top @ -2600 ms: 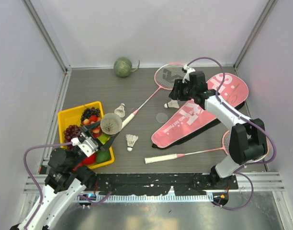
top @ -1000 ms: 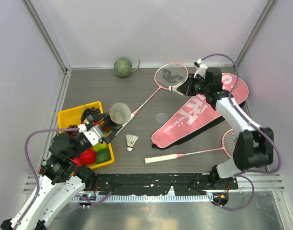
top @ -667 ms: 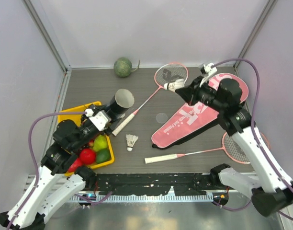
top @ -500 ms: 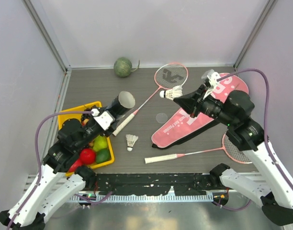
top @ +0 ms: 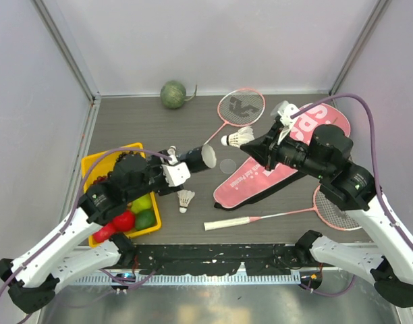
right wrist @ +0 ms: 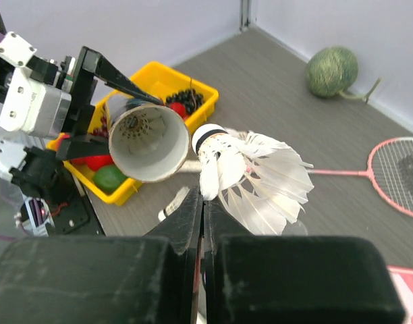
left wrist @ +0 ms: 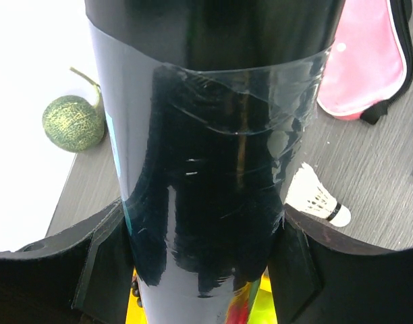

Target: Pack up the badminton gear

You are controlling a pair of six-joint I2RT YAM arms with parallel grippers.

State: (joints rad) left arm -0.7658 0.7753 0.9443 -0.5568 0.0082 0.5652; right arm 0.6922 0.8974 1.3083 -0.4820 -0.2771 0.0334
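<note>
Near racket [top: 260,217] lies at 6 on tabletop [top: 125,121], loose shuttle [top: 186,199] just beyond, tray [top: 92,162] at 9. L gripper [top: 174,172] clamps tube [top: 196,160] mid-air, axis 9–3, mouth facing 3. R gripper [top: 255,142] pinches held shuttle [top: 237,138] by feathers, cork toward 9, near mouth. Bag [top: 240,179] below R arm. Far racket [top: 240,106], melon [top: 173,94] at 12.

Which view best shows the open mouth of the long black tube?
Right wrist view: it looks straight into the long black tube, showing feathers inside. Top external shows the mouth as a small pale oval. Left wrist shows just the glossy wall clamped in the left claw, mouth out of frame.
</note>
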